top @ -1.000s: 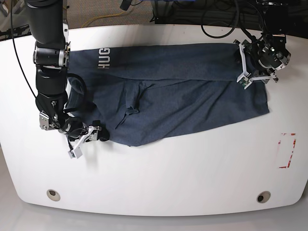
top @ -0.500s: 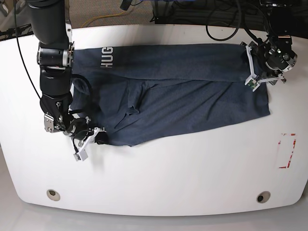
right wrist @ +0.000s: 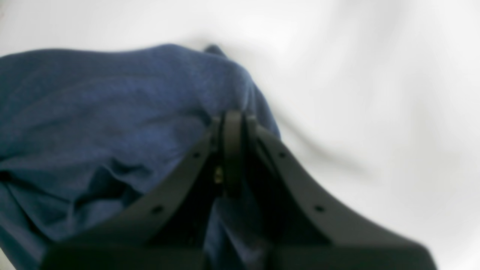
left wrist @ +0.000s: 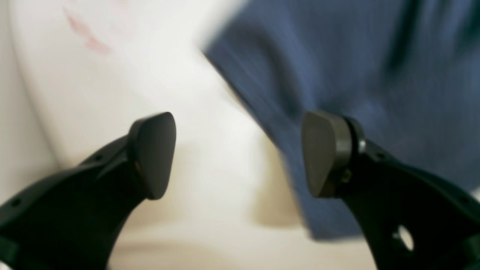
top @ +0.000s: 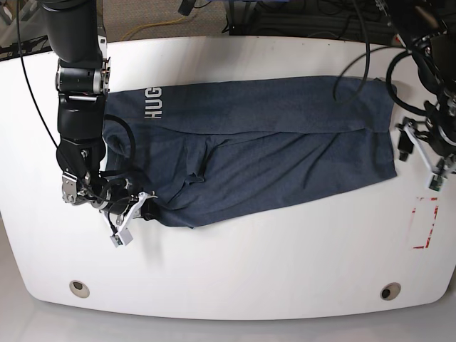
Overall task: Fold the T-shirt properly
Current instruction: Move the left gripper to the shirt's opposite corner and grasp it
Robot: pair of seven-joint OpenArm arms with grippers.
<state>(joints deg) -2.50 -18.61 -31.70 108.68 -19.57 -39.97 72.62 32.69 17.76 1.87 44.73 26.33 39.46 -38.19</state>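
The dark navy T-shirt [top: 271, 142] lies spread across the white table, its upper part folded down and the white lettering [top: 152, 104] at its top left. My right gripper [top: 142, 209] is at the shirt's lower left corner. In the right wrist view the right gripper [right wrist: 232, 150] is shut, with the blue T-shirt [right wrist: 112, 112] fabric pinched between its fingers. My left gripper [top: 422, 158] hovers just off the shirt's right edge. The left wrist view shows the left gripper [left wrist: 240, 153] open with nothing between its pads, the T-shirt [left wrist: 356, 56] edge just beyond its right finger.
A red-outlined rectangle [top: 425, 222] is marked on the table at the right, also visible as a blurred red mark [left wrist: 86, 33]. Two round holes [top: 79, 288] [top: 390, 291] sit near the table's front edge. Cables hang behind the table's far edge.
The left gripper has left the shirt's upper right corner and moved right and toward the front, its jaws wider. The right gripper went from open to shut on the shirt's lower left corner.
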